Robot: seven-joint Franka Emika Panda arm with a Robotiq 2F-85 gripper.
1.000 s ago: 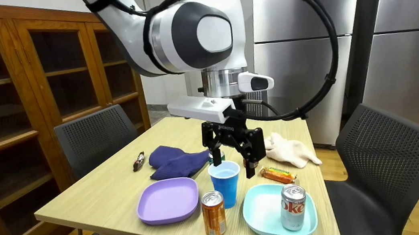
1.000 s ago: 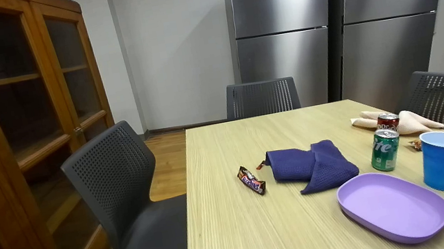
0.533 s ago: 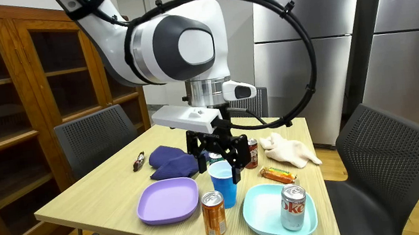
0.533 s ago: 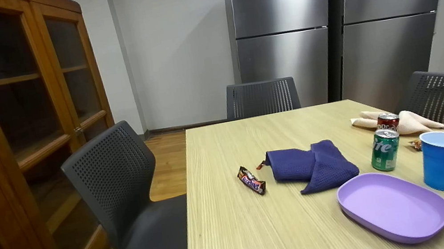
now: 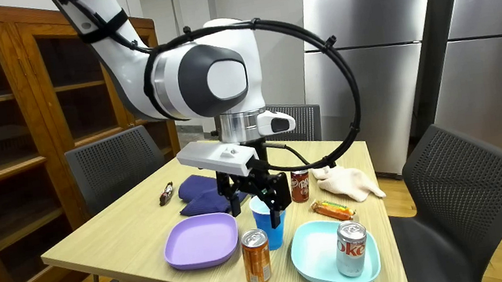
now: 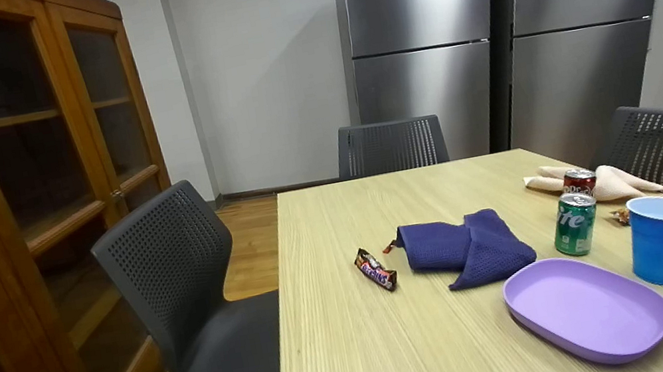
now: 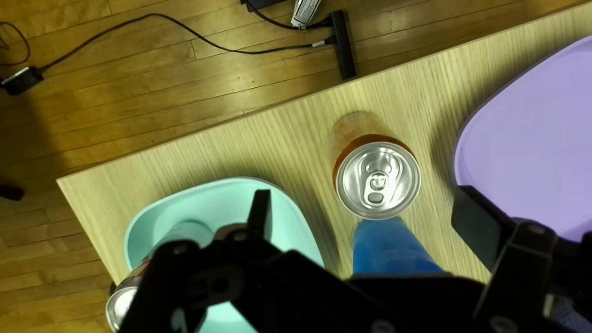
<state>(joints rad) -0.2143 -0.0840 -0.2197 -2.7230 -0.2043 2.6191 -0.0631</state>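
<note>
Hanging fingers-down over the table [image 5: 113,237], gripper [image 5: 255,212] mid-frame in an exterior view, jaws wide apart, nothing clamped. Nearest: blue cup [image 5: 276,238], lower middle of frame, partly hidden behind the fingers, and orange can [image 7: 378,180], right of centre in the wrist view, lid seen between the fingertips; gap looks wider than the lid, so probably room to straddle it. No contact shows. Cup and can both upright, presumably steady on flat bases. Purple plate [image 5: 201,240] left of the can in an exterior view, teal plate [image 5: 316,249] on its right; diet Coke can [image 5: 351,249] stands inside the teal one, raised rim likely helping keep it there. Folded dark blue cloth [image 6: 473,246] right of centre in an exterior view, green can [image 6: 576,226] near it
</note>
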